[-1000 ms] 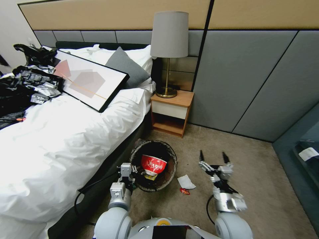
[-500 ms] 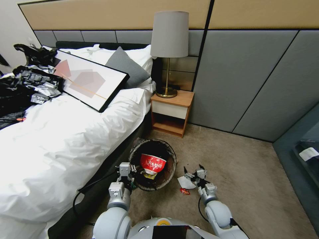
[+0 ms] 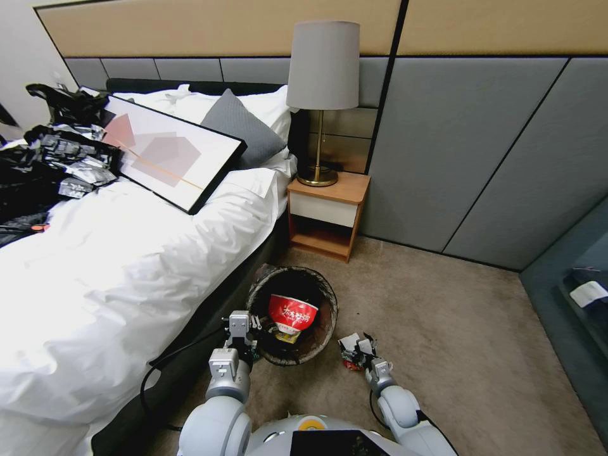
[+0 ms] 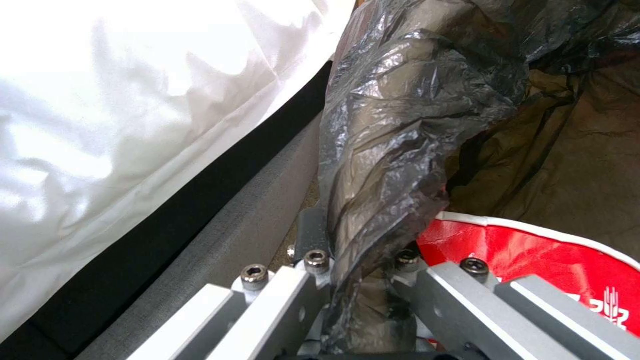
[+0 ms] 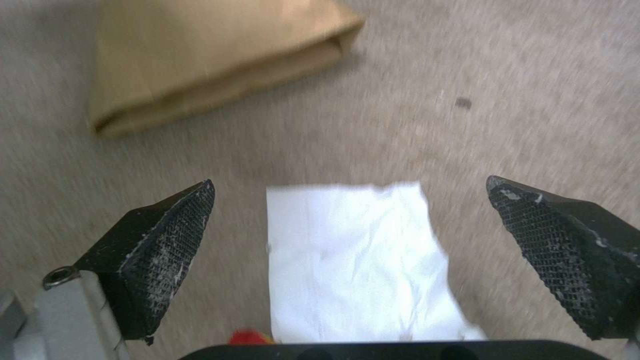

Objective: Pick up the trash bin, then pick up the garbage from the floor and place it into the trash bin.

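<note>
The trash bin is held up off the carpet hard against the side of the bed, with a red-and-white noodle cup already lying inside; the left gripper is clamped on the near rim, its jaws pinching the bunched black liner together with the wall beneath, as the left wrist view shows. The white tissue lies flat on the carpet just beside the bin, with a small red wrapper touching its near edge; the right gripper hangs low over the tissue, jaws spread wide, one finger to each side of the sheet and neither touching it. The tissue looks weightless, limp and easily torn, so it probably has to be pinched with the tips pressed into the pile and drawn together across its middle, bunching it; the wrapper is likely slick and crinkly; a tan cardboard scrap lies farther off, stiffer, best taken by an edge.
</note>
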